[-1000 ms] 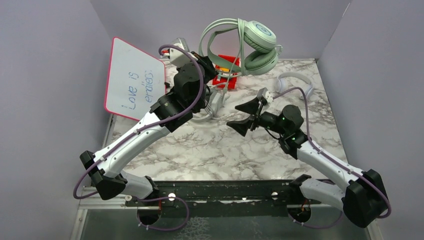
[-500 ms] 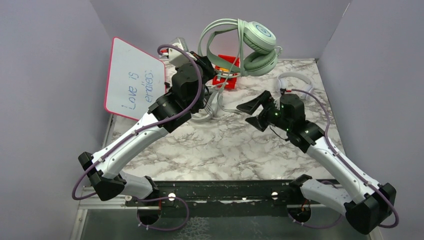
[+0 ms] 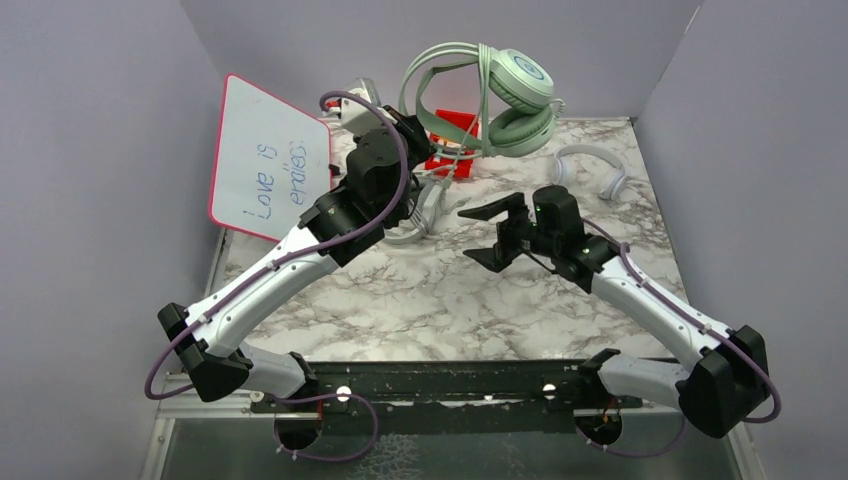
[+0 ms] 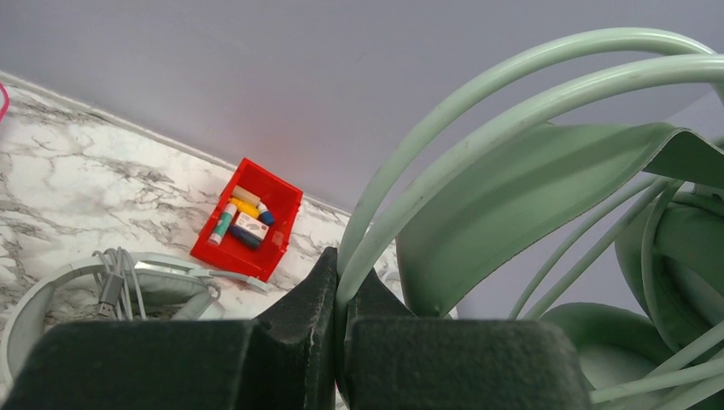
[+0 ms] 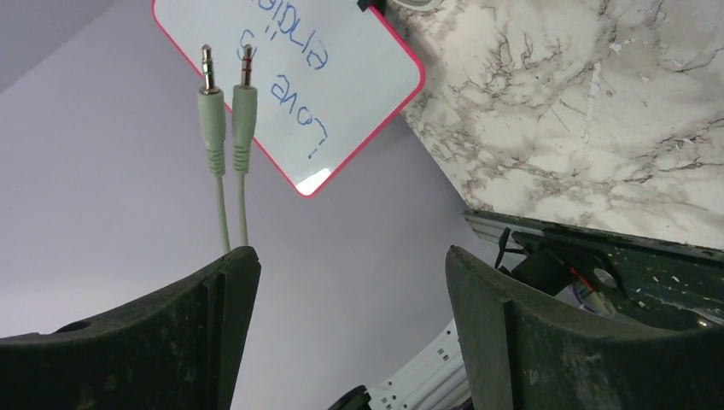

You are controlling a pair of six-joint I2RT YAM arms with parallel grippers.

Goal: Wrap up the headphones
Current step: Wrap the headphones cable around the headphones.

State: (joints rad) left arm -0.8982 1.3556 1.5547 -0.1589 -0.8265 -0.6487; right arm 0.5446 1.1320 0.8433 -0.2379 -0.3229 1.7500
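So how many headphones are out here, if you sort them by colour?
Mint-green headphones: 1
Grey-white headphones: 1
White headphones: 1
Total: 3

1. A white rectangular whiteboard with a pink rim (image 3: 268,158) stands tilted at the table's left edge, with blue handwriting on it.
2. A small red plastic bin (image 4: 224,256) sits near the back wall, holding a few small tubes and markers (image 4: 243,224).
3. The white marble-patterned tabletop (image 3: 420,300) is enclosed by plain lilac-grey walls (image 3: 100,200).
4. A black metal rail (image 3: 450,385) runs along the near edge.
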